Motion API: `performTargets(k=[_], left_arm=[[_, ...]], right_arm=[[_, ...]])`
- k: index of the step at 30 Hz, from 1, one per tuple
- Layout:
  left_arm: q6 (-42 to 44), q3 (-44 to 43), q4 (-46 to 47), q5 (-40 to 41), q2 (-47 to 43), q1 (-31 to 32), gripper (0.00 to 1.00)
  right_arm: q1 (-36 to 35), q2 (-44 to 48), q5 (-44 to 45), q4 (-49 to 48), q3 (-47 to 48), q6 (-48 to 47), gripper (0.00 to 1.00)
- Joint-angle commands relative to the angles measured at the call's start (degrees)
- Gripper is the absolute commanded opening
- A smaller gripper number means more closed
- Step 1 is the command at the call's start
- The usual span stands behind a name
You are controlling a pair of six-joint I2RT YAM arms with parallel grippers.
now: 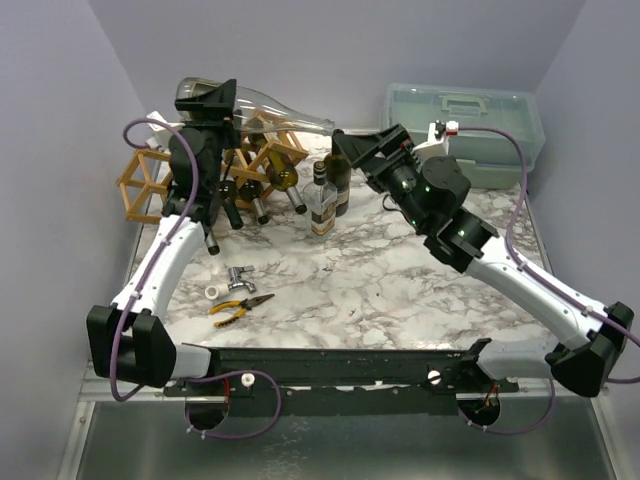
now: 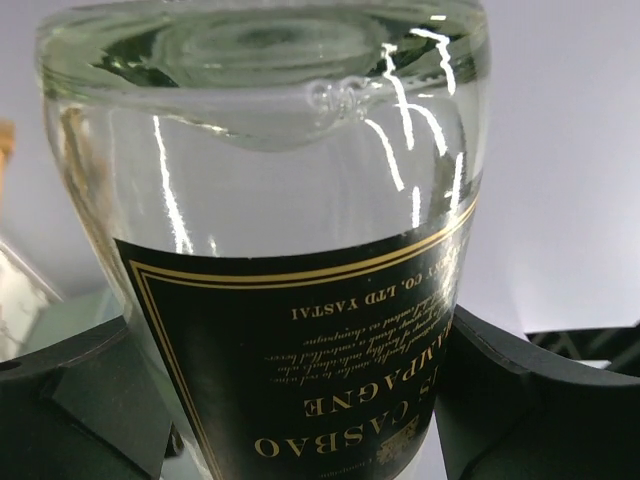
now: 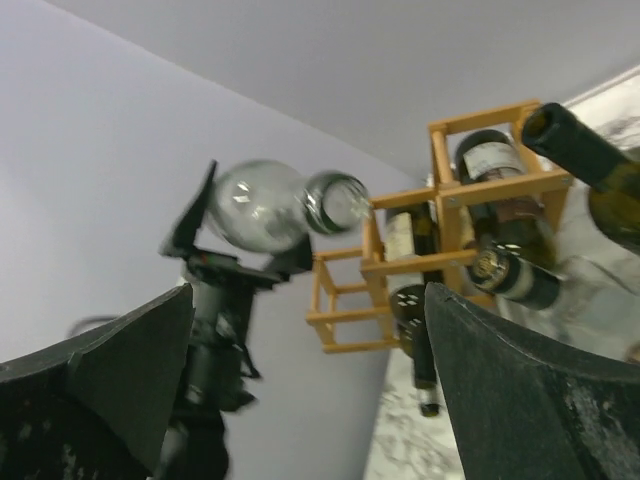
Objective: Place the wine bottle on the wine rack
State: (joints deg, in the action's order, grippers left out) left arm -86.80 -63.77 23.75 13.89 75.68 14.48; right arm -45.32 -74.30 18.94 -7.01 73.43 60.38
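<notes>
- Clear wine bottle (image 1: 270, 108) (image 2: 280, 200) (image 3: 265, 205): glass, with a black label edged in gold that reads "CASBAO"; lies roughly level in the air above the wine rack, base to the left, neck pointing right; not on the rack
- Left gripper (image 1: 210, 100): clamped on the base end of the clear wine bottle; in the left wrist view a dark finger (image 2: 80, 400) presses each side of the label
- Right gripper (image 1: 350, 148) (image 3: 310, 400): fingers spread wide with nothing between them; sits just beside the bottle's mouth, apart from it
- Wine rack (image 1: 145, 180) (image 3: 450, 190): light wooden lattice at the back left of the table, below the held bottle
- Dark bottles (image 1: 285, 180): several lying in the rack's cells, necks pointing forward
- Square clear spirit bottle (image 1: 321, 205) and tall dark bottle (image 1: 340, 180): upright, side by side, right of the rack
- Translucent plastic toolbox (image 1: 470, 120): back right, lid closed
- Yellow-handled pliers (image 1: 238, 307), metal tap (image 1: 240, 277), small white fitting (image 1: 214, 292): grouped near the front left
- Marble-pattern table top (image 1: 400, 290): bears everything listed except the clear wine bottle and the grippers
</notes>
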Motion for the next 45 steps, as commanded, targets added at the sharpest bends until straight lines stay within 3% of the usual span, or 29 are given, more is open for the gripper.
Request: performTargets(k=[1, 4, 7, 12, 20, 25, 33, 39, 45], left_arm=[[5.54, -13.6, -8.52, -13.41, -0.91, -9.91, 0.0], [16.36, -27.06, -28.34, -21.8, 2.72, -13.85, 0.0], [28.94, -35.1, -37.53, -26.34, 7.62, -13.95, 0.0], [45.41, -45.41, -52.92, -26.01, 14.2, -13.95, 0.0], [60.08, -62.64, -71.61, -20.71, 26.48, -13.14, 0.0], [65.49, -67.65, -75.26, -15.08, 32.86, -9.84, 0.0], [67.23, -74.57, -76.92, -6.08, 42.4, -6.43, 0.0], [67.71, -75.73, -77.27, 2.12, 46.09, -5.27, 0.0], [67.12, -75.36, -76.92, 3.78, 47.29, -5.12, 0.0]], right_arm=[[-0.29, 6.39, 0.84, 6.84, -4.81, -14.75, 1.0], [-0.28, 10.02, 1.92, 8.93, -7.48, -20.74, 1.0], [-0.3, 12.32, 0.43, 11.18, -7.17, -26.17, 1.0], [-0.29, 14.25, 1.34, 14.18, -6.89, -31.52, 1.0], [-0.29, 13.52, 3.22, 14.39, -8.93, -34.23, 1.0], [-0.29, 11.72, 1.84, 14.15, -10.0, -33.28, 1.0], [-0.29, 9.73, 0.54, 14.38, -11.09, -31.95, 1.0], [-0.3, 9.09, 0.17, 15.27, -12.0, -31.22, 1.0], [-0.3, 8.84, 0.15, 14.82, -13.02, -30.86, 1.0]])
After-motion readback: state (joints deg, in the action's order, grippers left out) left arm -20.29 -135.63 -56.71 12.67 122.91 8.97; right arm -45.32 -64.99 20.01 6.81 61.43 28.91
